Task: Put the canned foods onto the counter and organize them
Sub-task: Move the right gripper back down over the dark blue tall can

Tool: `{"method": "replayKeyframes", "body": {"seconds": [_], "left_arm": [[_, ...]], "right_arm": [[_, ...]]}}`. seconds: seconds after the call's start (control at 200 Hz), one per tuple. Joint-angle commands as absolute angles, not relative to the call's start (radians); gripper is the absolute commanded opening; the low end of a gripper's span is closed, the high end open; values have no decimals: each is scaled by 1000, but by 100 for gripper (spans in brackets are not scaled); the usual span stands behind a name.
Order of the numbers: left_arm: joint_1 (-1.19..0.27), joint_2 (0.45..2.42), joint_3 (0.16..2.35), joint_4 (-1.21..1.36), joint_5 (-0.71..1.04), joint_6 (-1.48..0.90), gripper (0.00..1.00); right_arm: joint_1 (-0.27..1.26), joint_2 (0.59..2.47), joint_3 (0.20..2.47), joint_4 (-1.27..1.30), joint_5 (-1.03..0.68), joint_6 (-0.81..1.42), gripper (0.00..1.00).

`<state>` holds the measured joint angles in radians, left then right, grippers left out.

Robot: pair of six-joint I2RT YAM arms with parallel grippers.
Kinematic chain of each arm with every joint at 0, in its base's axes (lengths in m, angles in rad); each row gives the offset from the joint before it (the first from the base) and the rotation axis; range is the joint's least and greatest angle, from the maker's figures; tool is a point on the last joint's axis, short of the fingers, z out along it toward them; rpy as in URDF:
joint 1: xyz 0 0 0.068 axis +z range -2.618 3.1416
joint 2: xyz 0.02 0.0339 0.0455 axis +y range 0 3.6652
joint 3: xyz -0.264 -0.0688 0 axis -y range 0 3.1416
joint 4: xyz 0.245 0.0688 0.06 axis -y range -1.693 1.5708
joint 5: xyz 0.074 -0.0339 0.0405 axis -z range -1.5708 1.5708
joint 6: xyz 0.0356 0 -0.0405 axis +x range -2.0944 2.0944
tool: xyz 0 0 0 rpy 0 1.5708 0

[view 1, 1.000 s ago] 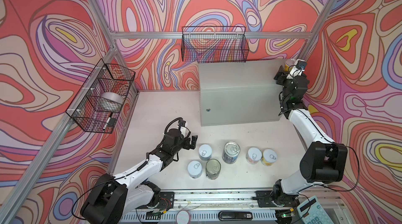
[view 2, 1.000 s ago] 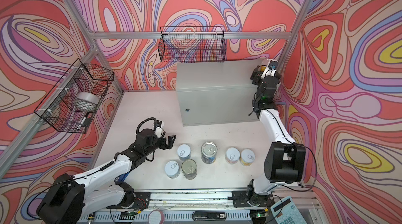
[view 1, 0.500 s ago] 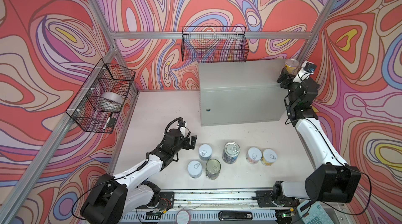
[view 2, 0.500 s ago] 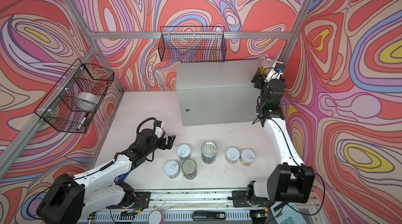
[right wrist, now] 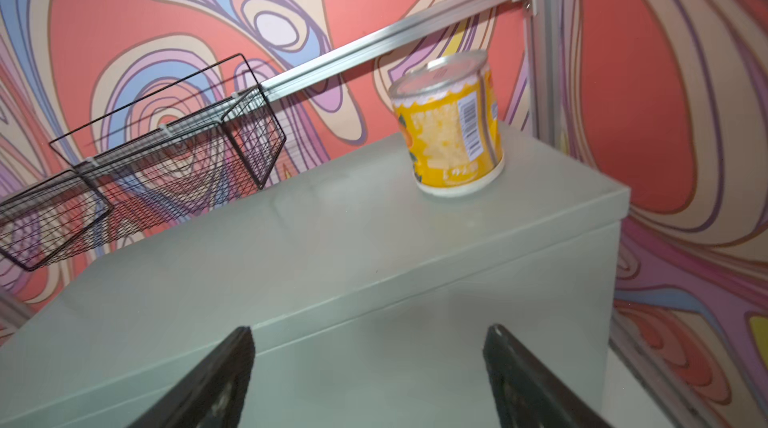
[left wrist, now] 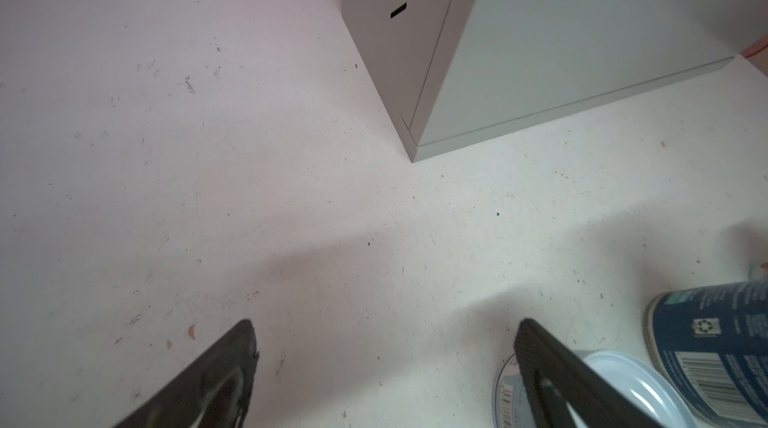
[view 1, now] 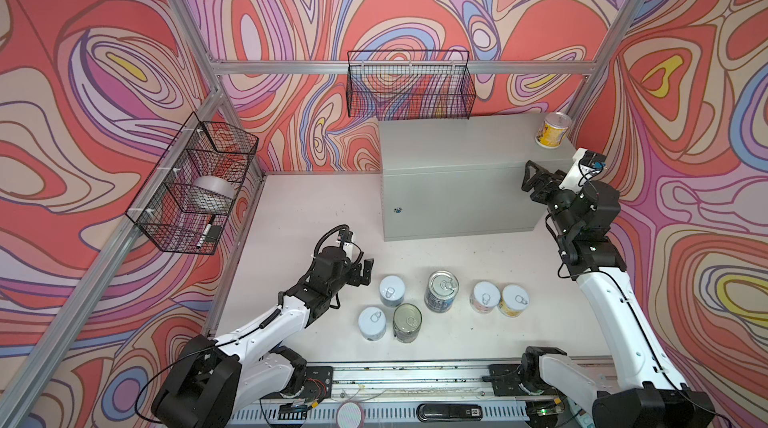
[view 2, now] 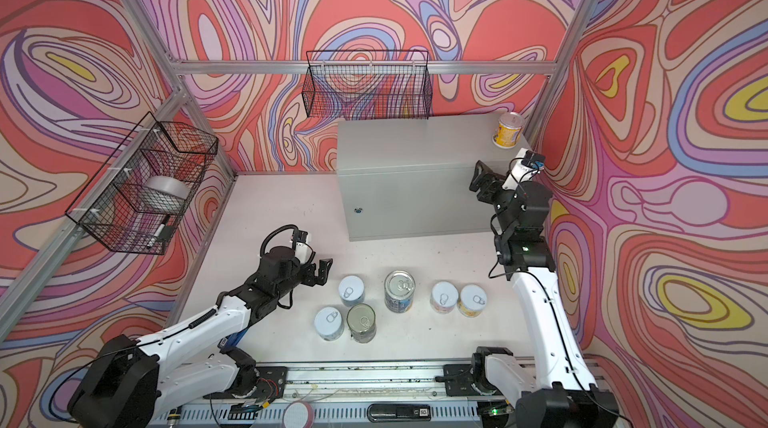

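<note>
Left wrist, blue can (left wrist: 715,334) cropped, pale can (left wrist: 636,388) half-hidden

We read no words | dark blue can (left wrist: 715,342), just beside left end effector (left wrist: 384,326): recycling sign (left wrist: 704,327) and barcode (left wrist: 706,380) | yellow can (right wrist: 451,126), ahead of right end effector (right wrist: 370,328): barcode, lettering too blurred for us.

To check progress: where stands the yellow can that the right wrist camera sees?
In both top views the yellow can stands upright on the counter, at its far right corner beside the wall post, apart from the open right gripper.
</note>
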<state>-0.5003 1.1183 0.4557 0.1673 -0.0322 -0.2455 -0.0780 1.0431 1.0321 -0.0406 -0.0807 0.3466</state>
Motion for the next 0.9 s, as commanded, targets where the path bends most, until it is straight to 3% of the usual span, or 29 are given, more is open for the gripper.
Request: {"method": "replayKeyframes", "body": {"seconds": [0.0,0.366,0.671,0.896], "left_arm": [[-496,1132,506,92,-55,-239,100],[-501,1114,646,-170,26,-342,97],[-614,1013,668,-255,-43,-405,100],[-724,1021,723,-342,-120,-431,100]], "right_arm": [[-73,1001,968,-162,-183,464,89],[-72,906,892,-382,-286,429,88],[-62,910,784,-350,-393,459,86],[105,926,777,-332,-353,492,87]]}}
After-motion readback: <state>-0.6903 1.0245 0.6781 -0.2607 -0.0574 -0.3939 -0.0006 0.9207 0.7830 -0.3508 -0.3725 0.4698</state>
